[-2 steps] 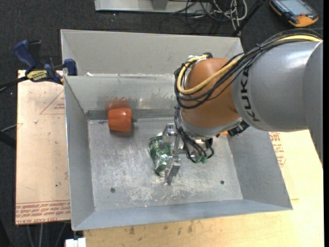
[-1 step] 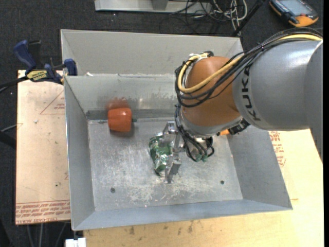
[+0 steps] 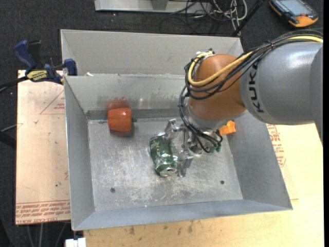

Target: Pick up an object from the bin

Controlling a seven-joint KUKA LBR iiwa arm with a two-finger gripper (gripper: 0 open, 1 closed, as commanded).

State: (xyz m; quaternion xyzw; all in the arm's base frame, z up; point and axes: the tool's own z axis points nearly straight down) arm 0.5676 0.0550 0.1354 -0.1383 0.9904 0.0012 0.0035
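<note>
Centre floor of your grey bin [image 3: 77, 153] carries a crushed green can [image 3: 163, 156], and your end effector [image 3: 183, 159] sits low at the can's right edge, touching it or just beside it. You cannot tell from this view whether the end effector is released or clenched. A red-orange block [image 3: 120, 120] rests well apart by the far wall on the left, and a small orange piece [image 3: 227, 128] lies right of the end effector.
</note>
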